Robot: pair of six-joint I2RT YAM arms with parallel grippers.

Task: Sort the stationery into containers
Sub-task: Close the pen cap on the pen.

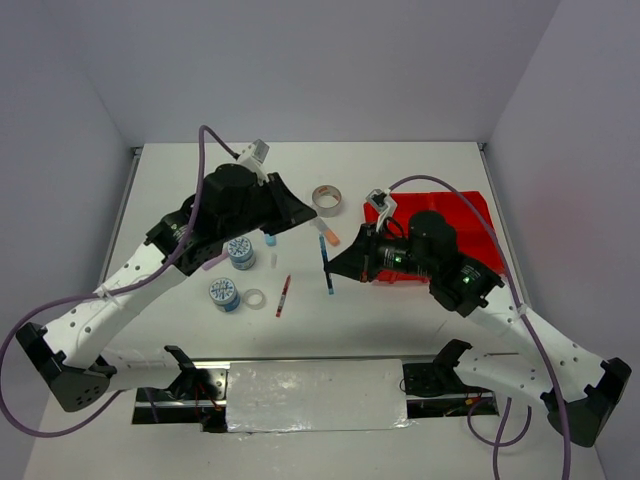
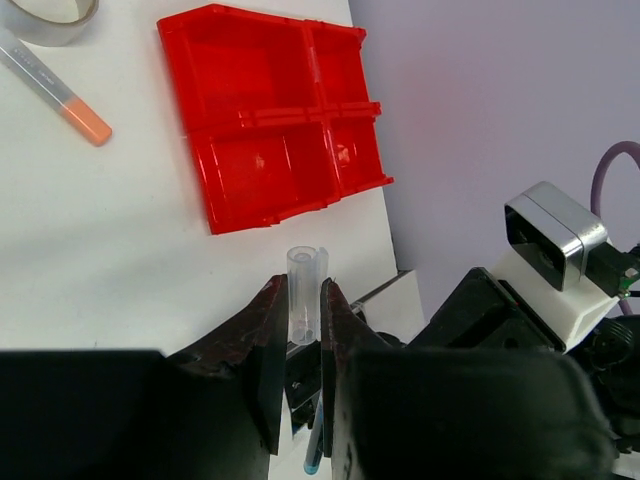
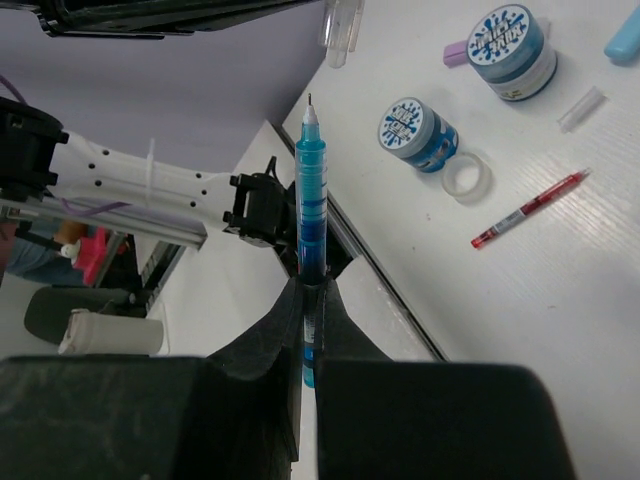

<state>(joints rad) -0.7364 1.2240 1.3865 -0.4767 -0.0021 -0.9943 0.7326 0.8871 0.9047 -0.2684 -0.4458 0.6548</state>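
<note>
White table (image 1: 420, 165) under pale lilac walls carries the whole scene. On the left gripper (image 2: 302, 300) the jaws stand narrow, pinching a short clear cap (image 2: 306, 268) that sticks upright out of the fingertips, above bare tabletop left of the red tray (image 2: 262, 120). The right gripper (image 3: 310, 292) is closed tight on the blue pen (image 3: 312, 190), whose tip points away from the fingers; from the top view this pen sits mid-table, just left of the tray. Further left lie the red pen (image 1: 283, 296), touching nothing, then the clear tape ring (image 1: 254, 298) beside two patterned jars (image 1: 240, 252). Towards the far side rest the grey tape roll (image 1: 326, 199) and, near it, an orange-tipped marker (image 1: 329, 234). All four tray compartments show only red plastic.
</note>
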